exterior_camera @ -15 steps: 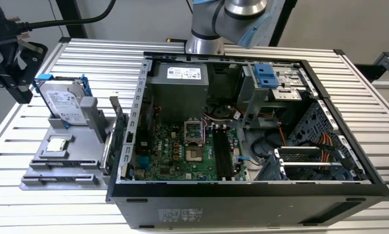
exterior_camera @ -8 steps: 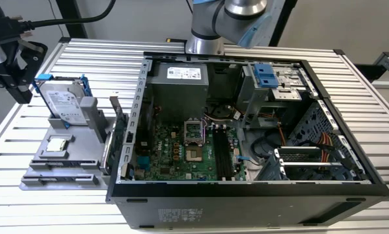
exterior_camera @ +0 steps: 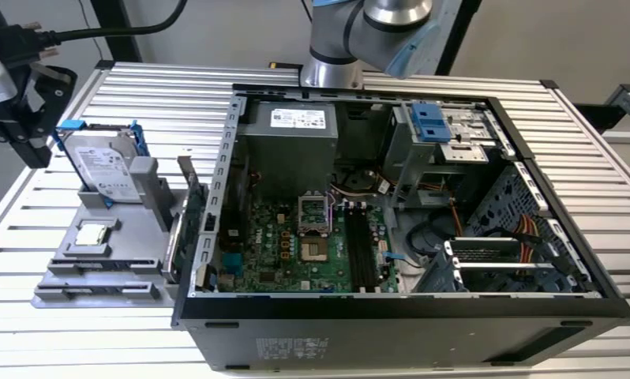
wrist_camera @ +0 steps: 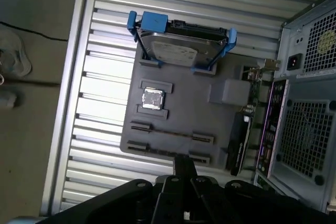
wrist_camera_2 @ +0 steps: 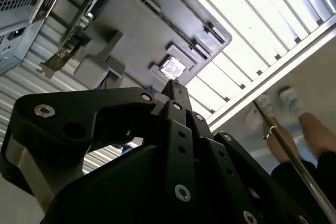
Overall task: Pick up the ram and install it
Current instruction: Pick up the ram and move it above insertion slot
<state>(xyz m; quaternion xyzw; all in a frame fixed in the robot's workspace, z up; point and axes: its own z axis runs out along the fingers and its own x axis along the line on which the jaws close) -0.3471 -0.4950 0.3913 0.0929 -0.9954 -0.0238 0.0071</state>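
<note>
1. Open computer case [exterior_camera: 399, 320] on the slatted table [exterior_camera: 136, 87], side panel off.
2. Inside the case: green motherboard [exterior_camera: 283, 257] with long black slots [exterior_camera: 362, 249] running front to back. Grey power supply [exterior_camera: 289, 130] at the rear. Drive cage [exterior_camera: 431, 122] with blue tabs toward the exterior view's right. Orange cables [exterior_camera: 531, 237] along the wall on that same side.
3. Grey tray [exterior_camera: 104, 278] on the table, just beside the case, toward the exterior view's left.
4. In the tray: hard drive [exterior_camera: 103, 166] upright in a blue frame. Small square chip [exterior_camera: 91, 234] flat in its recess. Green card [exterior_camera: 194, 209] with a metal bracket, on edge at the side nearest the case.
5. Ram [wrist_camera: 173, 134]: also in the tray. Seen edge-on in the first wrist view as a thin dark strip between two end clips, near the chip. Well apart from the black slots. Colour not discernible from this angle.
6. Arm [exterior_camera: 384, 24]: rising from behind the case at the far side of the table, out past the top of the exterior view.
7. Gripper [exterior_camera: 36, 154]: hanging over the table at the exterior view's left, beside the hard drive. Above the tray and apart from the ram.
8. Fingers: closed together to a single narrow tip in both wrist views, gripping no part.
</note>
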